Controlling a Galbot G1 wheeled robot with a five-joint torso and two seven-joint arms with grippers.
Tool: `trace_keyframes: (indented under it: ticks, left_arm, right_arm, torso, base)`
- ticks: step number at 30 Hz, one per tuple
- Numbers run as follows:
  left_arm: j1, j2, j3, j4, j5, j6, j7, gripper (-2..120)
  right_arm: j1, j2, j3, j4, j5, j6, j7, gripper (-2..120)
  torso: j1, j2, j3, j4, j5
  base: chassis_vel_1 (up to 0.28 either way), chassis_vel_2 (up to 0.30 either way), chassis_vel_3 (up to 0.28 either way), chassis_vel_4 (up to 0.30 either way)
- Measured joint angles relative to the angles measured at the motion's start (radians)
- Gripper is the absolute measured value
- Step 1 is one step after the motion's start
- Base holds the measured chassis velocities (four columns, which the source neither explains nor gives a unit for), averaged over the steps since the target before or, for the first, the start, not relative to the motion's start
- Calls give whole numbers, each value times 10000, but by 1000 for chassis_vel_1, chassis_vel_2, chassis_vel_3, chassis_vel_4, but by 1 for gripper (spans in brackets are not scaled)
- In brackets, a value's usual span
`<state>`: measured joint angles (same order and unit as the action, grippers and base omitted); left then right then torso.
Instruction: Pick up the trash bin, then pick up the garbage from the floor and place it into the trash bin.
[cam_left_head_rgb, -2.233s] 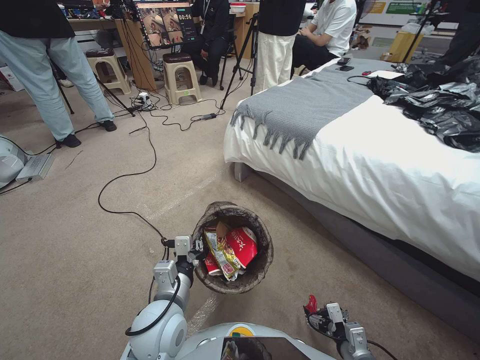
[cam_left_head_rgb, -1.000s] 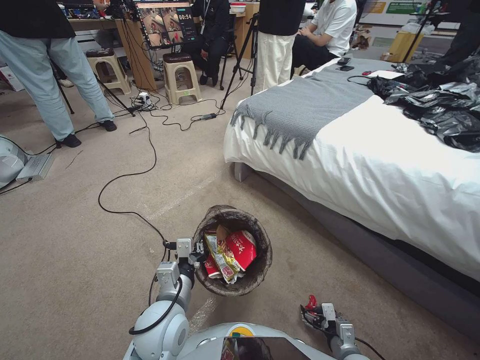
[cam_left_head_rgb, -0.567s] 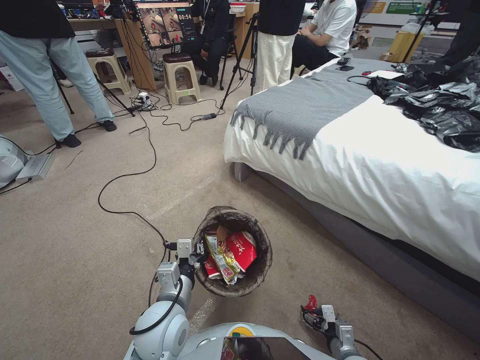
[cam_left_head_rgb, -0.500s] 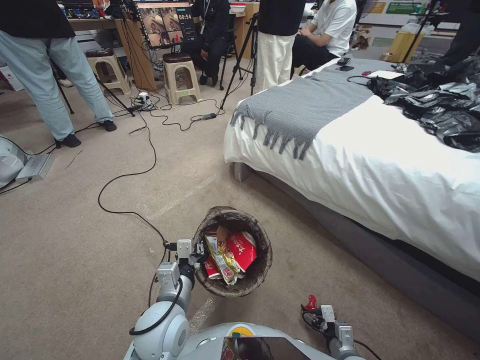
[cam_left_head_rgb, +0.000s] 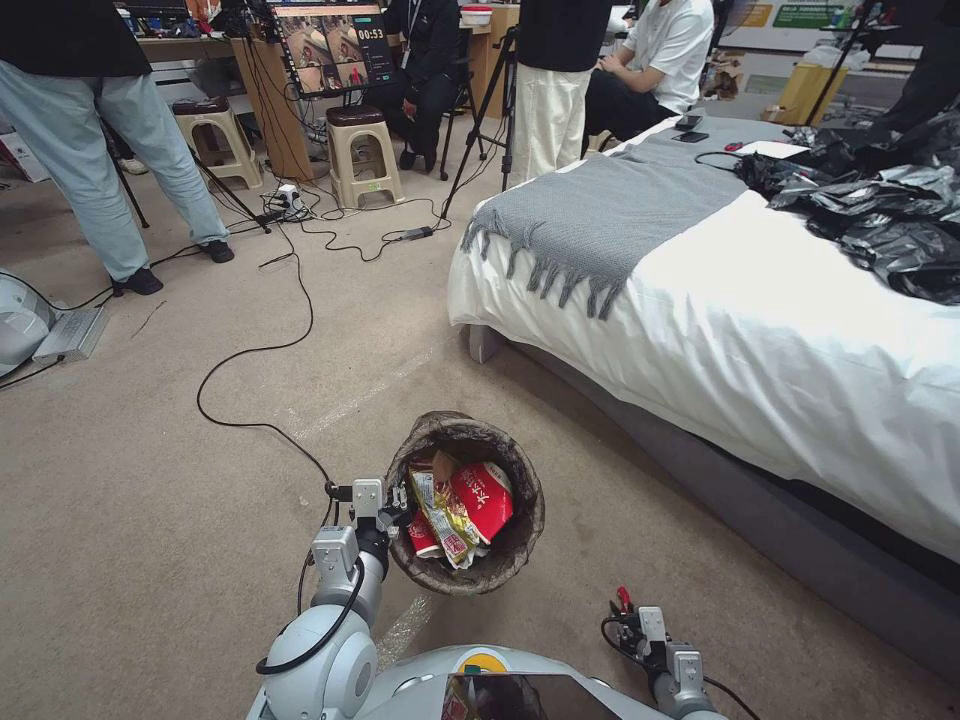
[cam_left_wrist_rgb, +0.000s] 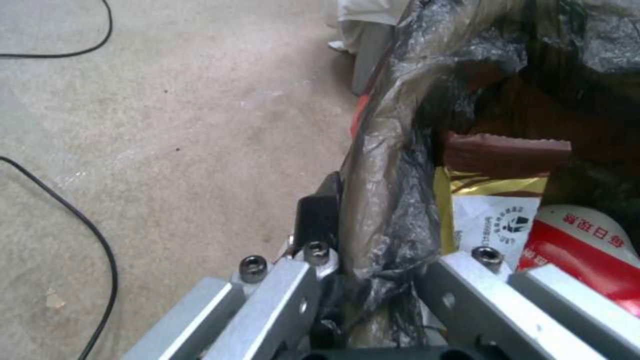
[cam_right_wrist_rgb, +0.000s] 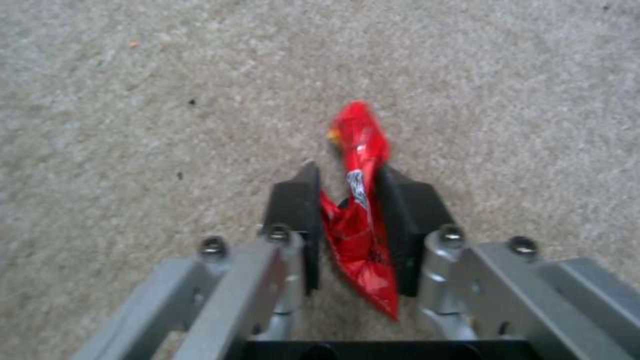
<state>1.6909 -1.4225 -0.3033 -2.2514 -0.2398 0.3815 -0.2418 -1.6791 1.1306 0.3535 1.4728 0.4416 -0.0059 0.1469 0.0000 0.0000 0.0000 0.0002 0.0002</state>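
Observation:
The trash bin (cam_left_head_rgb: 520, 540), its dark liner folded over the rim, hangs above the carpet with my left gripper (cam_left_head_rgb: 395, 503) shut on its left rim (cam_left_wrist_rgb: 380, 200). Inside it lie a red-and-white cup (cam_left_head_rgb: 485, 492) and yellow snack wrappers (cam_left_head_rgb: 440, 515); the left wrist view shows a wrapper (cam_left_wrist_rgb: 497, 200) and the cup (cam_left_wrist_rgb: 587, 255) up close. My right gripper (cam_left_head_rgb: 624, 612) is low at the right, closing on a crumpled red wrapper (cam_right_wrist_rgb: 357, 210) that sticks out past the fingertips, over bare carpet.
A bed (cam_left_head_rgb: 760, 330) with a grey blanket (cam_left_head_rgb: 610, 215) and black plastic bags (cam_left_head_rgb: 880, 220) fills the right. A black cable (cam_left_head_rgb: 250, 350) loops across the carpet ahead. Stools (cam_left_head_rgb: 362, 155), a tripod and standing people are at the back left.
My right gripper has gone down to the carpet and is now closing on the red wrapper. The bin has sunk a little in the view, still held by the left gripper.

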Motion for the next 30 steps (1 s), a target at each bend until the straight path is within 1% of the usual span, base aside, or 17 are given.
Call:
trace_keyframes:
  ticks: [1,2,3,4,20,24,27,28,30]
  left_arm:
    - [0,0,0,0,0,0,0,3]
    - [-10,-1,10,0,0,0,2,3]
    - [-14,0,9,0,0,0,2,3]
    - [-21,9,0,2,0,0,2,3]
    - [-129,54,-59,33,-100,16,5,3]
    - [-141,63,-66,79,-120,23,5,3]
    - [-152,58,-59,161,-120,33,5,3]
    - [-152,58,-59,161,-120,33,5,3]
    - [-163,56,-59,186,-118,42,5,3]
  right_arm:
    - [0,0,0,0,0,0,0,18]
    - [11,-9,12,-36,-7,29,-4,11]
    - [12,-15,20,-52,-16,43,-7,7]
    - [17,-21,37,-85,-51,94,-36,0]
    - [162,-120,129,-204,-325,380,-187,0]
    - [224,-130,214,-151,-483,707,-177,0]
    - [287,-15,440,427,-1131,1844,-122,0]
    - [287,-15,440,427,-1131,1844,-122,0]
    - [405,145,745,1116,-2018,3189,-291,0]
  torso:
    - [0,0,0,0,0]
    - [0,0,0,-1,0]
    - [0,0,0,-1,-2]
    - [0,-1,0,-2,-3]
    - [0,-1,1,-3,-1]
    - [0,-1,1,-3,-2]
    - [0,-1,1,-2,-2]
    - [0,-1,1,-2,-2]
    - [0,-1,1,-1,-3]
  base:
    - [0,0,0,0]
    - [0,0,0,0]
    - [0,0,0,0]
    - [0,0,0,0]
    - [0,0,0,0]
    - [0,0,0,0]
    - [0,0,0,0]
    - [0,0,0,0]
    - [0,0,0,0]
